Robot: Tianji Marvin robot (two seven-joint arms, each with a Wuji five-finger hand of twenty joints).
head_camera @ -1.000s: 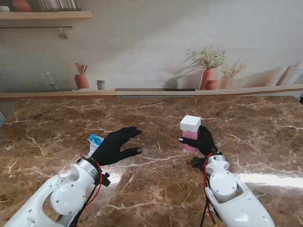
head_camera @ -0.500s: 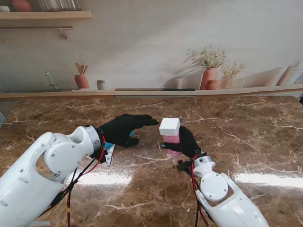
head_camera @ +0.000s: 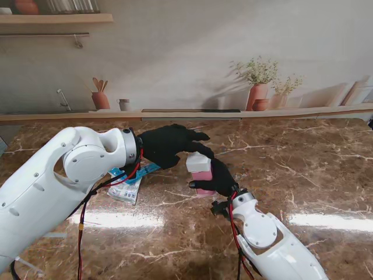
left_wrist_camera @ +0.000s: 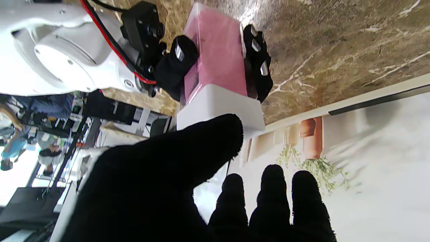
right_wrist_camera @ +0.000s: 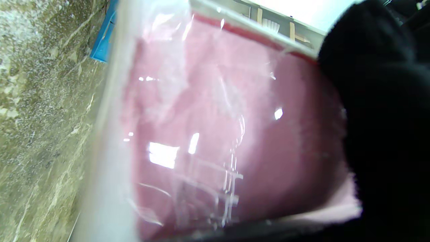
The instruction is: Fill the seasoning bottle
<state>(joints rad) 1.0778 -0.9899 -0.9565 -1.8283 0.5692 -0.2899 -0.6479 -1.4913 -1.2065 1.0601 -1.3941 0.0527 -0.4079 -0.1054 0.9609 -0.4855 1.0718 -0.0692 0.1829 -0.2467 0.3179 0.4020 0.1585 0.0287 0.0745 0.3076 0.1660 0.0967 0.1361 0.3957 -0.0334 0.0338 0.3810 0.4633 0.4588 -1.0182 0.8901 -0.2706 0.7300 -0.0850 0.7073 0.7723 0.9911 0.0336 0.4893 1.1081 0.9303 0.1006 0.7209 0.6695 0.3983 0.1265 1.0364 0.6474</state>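
Seasoning bottle (head_camera: 201, 172) (pink stuff inside, white cap (head_camera: 197, 161)) sits mid-table in the right hand (head_camera: 217, 178), which is wrapped around it. Left hand (head_camera: 169, 144) hovers at the cap, fingers loosely spread, holding nothing. Blue packet (head_camera: 129, 181) lies left of the bottle.

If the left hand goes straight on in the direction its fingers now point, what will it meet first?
Most likely the white lid of the seasoning bottle, which the right hand holds. The left hand reaches toward it, thumb already beside the lid, though the depth is unclear.
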